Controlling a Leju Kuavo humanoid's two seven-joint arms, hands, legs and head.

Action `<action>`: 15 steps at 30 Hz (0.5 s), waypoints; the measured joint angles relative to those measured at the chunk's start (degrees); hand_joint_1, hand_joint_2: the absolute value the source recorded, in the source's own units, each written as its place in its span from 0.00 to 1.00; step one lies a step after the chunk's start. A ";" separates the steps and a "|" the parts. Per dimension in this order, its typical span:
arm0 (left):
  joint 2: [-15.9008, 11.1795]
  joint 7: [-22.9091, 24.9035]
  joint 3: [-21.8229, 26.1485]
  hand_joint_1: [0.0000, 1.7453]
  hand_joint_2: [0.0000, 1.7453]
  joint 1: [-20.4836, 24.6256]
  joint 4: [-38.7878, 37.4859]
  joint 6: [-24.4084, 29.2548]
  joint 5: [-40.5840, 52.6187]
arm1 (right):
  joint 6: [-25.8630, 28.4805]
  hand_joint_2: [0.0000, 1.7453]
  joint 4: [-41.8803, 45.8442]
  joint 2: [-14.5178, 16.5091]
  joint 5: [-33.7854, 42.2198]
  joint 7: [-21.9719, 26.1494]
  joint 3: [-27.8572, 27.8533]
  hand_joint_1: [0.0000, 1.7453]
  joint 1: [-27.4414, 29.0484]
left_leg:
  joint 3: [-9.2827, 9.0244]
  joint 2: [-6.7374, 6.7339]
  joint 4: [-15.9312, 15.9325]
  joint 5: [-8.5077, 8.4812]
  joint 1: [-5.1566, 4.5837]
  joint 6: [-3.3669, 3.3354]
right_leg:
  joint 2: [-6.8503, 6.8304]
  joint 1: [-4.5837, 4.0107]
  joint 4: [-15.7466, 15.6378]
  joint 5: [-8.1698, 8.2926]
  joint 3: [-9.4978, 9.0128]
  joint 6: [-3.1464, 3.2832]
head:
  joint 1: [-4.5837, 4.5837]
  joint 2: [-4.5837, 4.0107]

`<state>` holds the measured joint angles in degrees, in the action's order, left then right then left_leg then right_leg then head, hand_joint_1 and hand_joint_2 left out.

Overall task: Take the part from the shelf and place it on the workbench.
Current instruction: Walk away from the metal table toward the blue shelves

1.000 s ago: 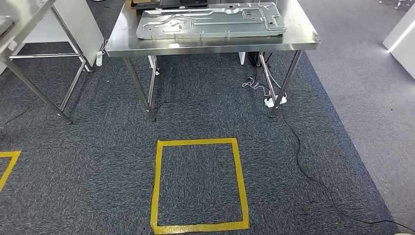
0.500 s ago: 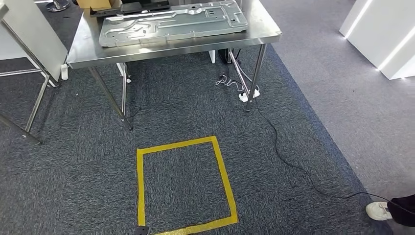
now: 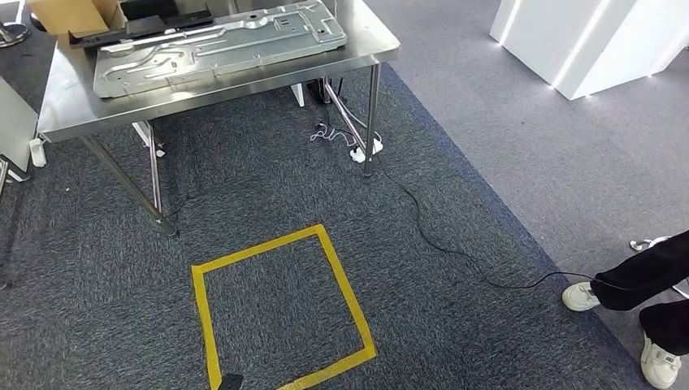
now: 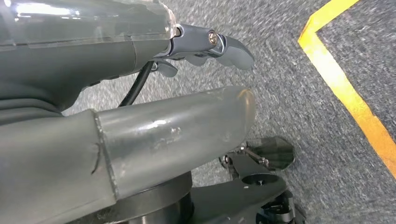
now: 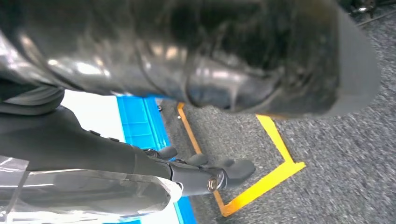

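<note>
The part [image 3: 218, 46] — a flat grey metal panel — lay on the steel workbench [image 3: 370, 45] at the far left. Left hand [image 4: 205, 44] and right hand [image 5: 205, 175] hung over the carpet, fingers apart, holding nothing.

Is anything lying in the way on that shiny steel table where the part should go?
Yes: a large grey stamped metal panel covers most of the steel table, with a brown cardboard box and a black tray behind it.

Head view looks down; wrist views near carpet [image 3: 487, 162].
</note>
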<state>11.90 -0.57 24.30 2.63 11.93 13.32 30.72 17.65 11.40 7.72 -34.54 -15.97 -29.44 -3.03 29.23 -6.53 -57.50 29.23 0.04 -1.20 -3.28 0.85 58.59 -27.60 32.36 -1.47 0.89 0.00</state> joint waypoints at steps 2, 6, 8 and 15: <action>-0.01 0.03 0.00 0.00 0.00 0.19 0.00 0.13 0.24 | -0.01 0.00 -0.01 0.02 -0.17 0.05 -0.09 0.00 0.08 | -0.01 0.60 -0.57 0.71 0.23 0.65 | 1.10 0.21 -0.19 0.31 0.13 0.72 | -0.03 0.00; -0.04 0.11 0.02 0.00 0.00 -0.05 0.00 0.50 0.86 | -0.01 0.00 -0.02 0.06 -0.35 0.26 -0.47 0.00 -0.19 | 5.12 5.59 -12.47 7.70 0.56 1.26 | 3.52 0.32 -0.39 0.95 0.71 1.88 | -0.15 0.00; -0.07 0.26 0.02 0.00 0.00 -0.27 0.00 0.73 1.05 | -0.01 0.00 -0.02 0.04 -0.36 0.28 -0.65 0.00 -0.15 | 7.01 5.94 -16.59 8.41 0.57 1.21 | 5.13 0.22 -0.18 1.06 0.99 1.99 | -0.15 0.00; -0.28 0.38 0.12 0.00 0.00 -0.21 0.00 0.89 1.11 | -0.03 0.00 -0.02 0.24 -0.36 0.27 -0.85 0.00 -0.06 | 0.37 10.28 -1.04 0.64 0.41 -0.23 | 10.27 0.27 0.52 1.54 1.82 0.39 | -0.11 0.00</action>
<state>11.61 -0.19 24.43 2.43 11.93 14.21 31.82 17.62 11.38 7.96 -34.91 -15.69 -30.29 -3.09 29.60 3.75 -58.54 29.87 0.44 -1.43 6.99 1.12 59.11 -26.07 34.18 -1.08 0.78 0.00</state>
